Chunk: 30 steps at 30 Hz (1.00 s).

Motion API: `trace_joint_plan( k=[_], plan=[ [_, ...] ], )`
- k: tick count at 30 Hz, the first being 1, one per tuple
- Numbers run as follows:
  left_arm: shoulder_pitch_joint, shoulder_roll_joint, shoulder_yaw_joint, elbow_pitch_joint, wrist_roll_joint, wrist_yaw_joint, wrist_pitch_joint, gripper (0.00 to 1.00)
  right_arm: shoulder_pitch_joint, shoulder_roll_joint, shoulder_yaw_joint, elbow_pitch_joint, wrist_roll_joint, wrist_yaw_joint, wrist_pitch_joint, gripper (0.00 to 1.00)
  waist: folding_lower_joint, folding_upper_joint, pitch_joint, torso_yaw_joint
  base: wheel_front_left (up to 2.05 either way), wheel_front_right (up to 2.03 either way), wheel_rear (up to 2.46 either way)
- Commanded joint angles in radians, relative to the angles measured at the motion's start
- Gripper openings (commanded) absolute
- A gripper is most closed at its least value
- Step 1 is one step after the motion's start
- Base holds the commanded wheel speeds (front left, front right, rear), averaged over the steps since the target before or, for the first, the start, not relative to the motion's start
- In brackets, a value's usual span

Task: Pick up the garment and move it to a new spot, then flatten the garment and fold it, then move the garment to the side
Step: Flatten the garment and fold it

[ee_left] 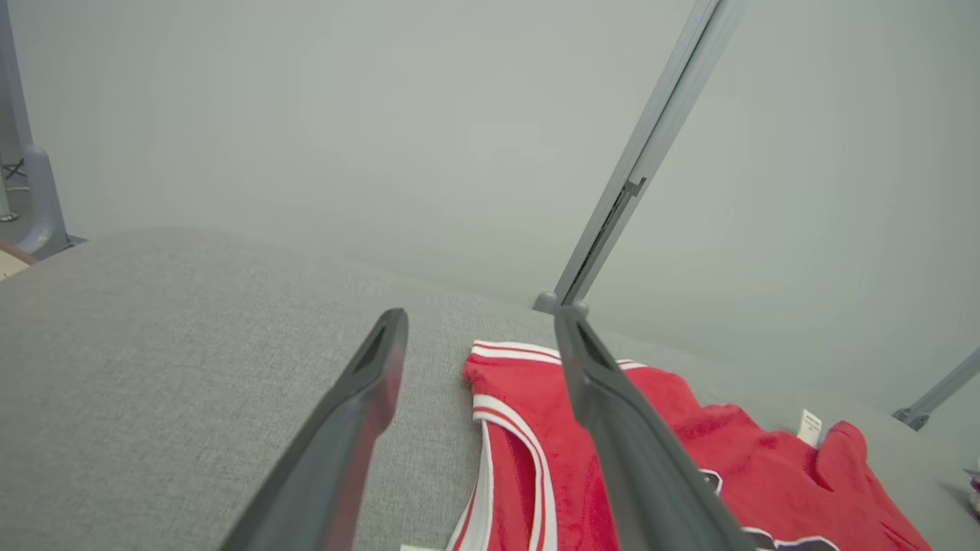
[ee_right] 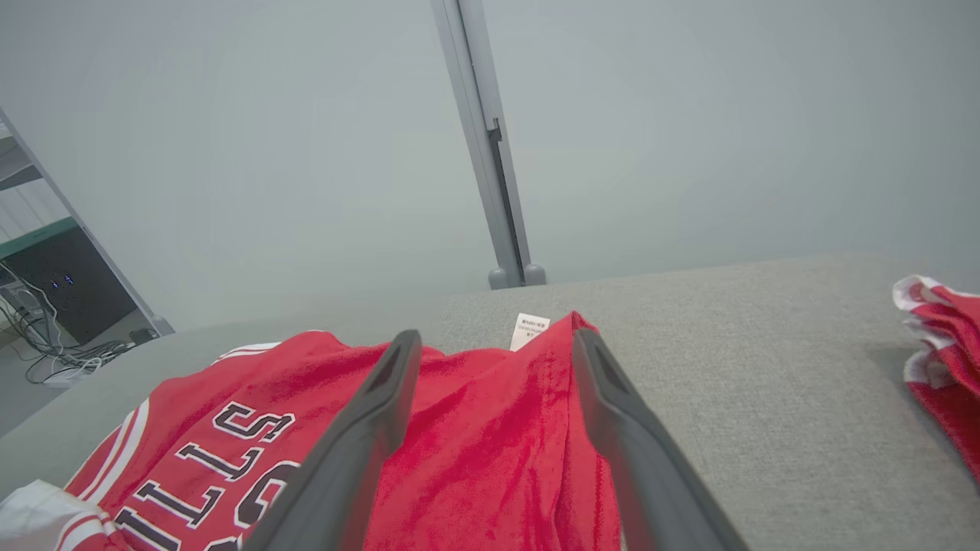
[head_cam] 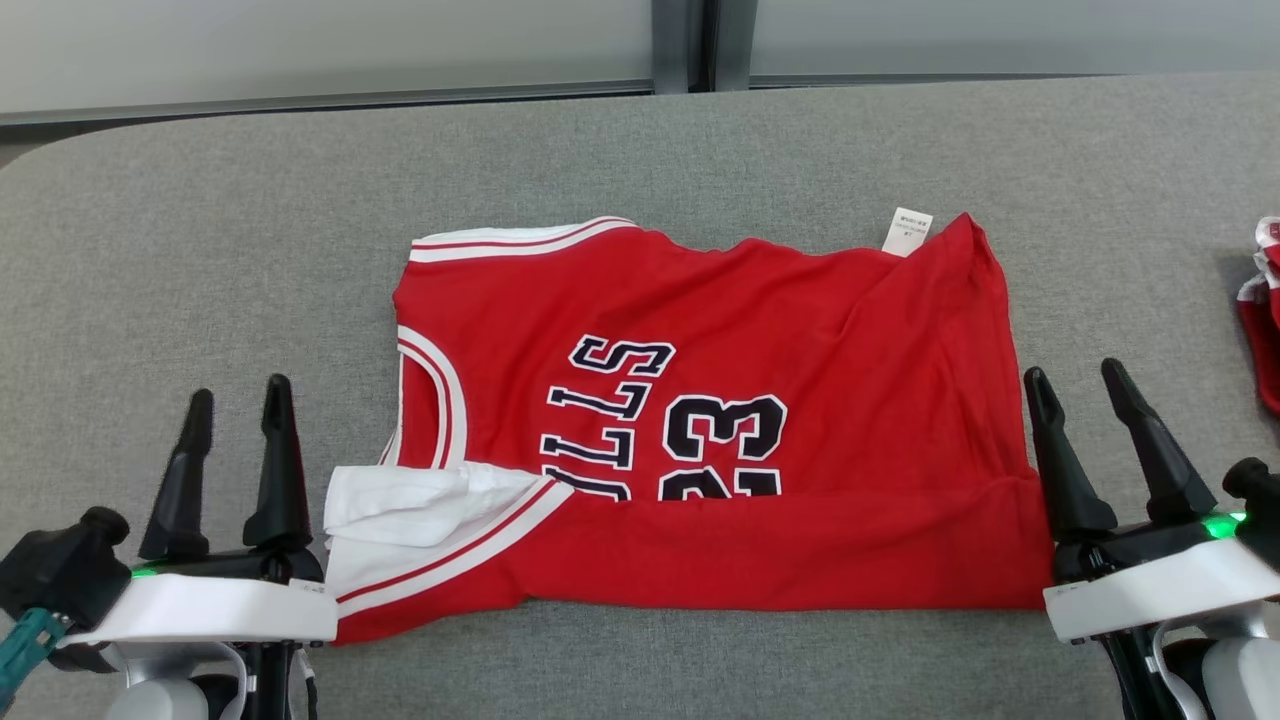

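There it was: the red knit basketball jersey (head_cam: 700, 400) lay folded mid-way across the grey, coarse-woven counter (head_cam: 200, 250). White-and-red striped trim ran along its left, and the fold cut off its black lettering and numerals. A white inner flap (head_cam: 400, 505) showed at lower left. The small white label (head_cam: 907, 231) at top right had print too small to read. The left gripper (head_cam: 240, 390) and right gripper (head_cam: 1075, 368) flanked it, dark tapered fingers apart, holding nothing. Another red-and-white cloth (head_cam: 1265, 310) was cropped at the right edge.

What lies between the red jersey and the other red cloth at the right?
Bare grey tabletop, plain to see in the head view and the right wrist view.
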Motion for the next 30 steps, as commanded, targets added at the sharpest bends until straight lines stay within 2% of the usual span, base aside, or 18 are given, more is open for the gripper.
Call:
trace_joint_plan(
  k=[1,5,12,19,30],
  plan=[
    [-0.003,0.005,0.010,-0.013,0.030,0.008,-0.050,1.00,0.010,-0.004,-0.007,-0.024,-0.034,0.000,-0.034,1.00,0.0000,0.0000,-0.012,-0.002,0.00,0.00,0.00],
    [0.015,0.008,0.001,-0.038,0.105,0.022,-0.123,1.00,0.030,0.001,-0.024,-0.064,-0.100,0.000,-0.076,1.00,0.0000,0.0000,-0.042,-0.008,0.00,0.00,0.00],
    [0.113,0.022,-0.030,-0.028,0.196,0.044,-0.144,1.00,0.113,0.009,-0.031,-0.070,-0.141,0.000,-0.067,1.00,0.0000,0.0000,-0.103,-0.025,0.00,0.00,0.00],
    [0.183,0.042,-0.048,-0.026,0.225,0.054,-0.138,1.00,0.172,0.014,-0.032,-0.071,-0.151,0.000,-0.060,1.00,0.0000,0.0000,-0.131,-0.030,0.00,0.00,0.00],
    [0.170,0.050,-0.058,-0.034,0.221,0.056,-0.115,1.00,0.171,0.021,-0.043,-0.067,-0.155,0.000,-0.064,1.00,0.0000,0.0000,-0.143,-0.024,0.00,0.00,0.00]
  ],
)
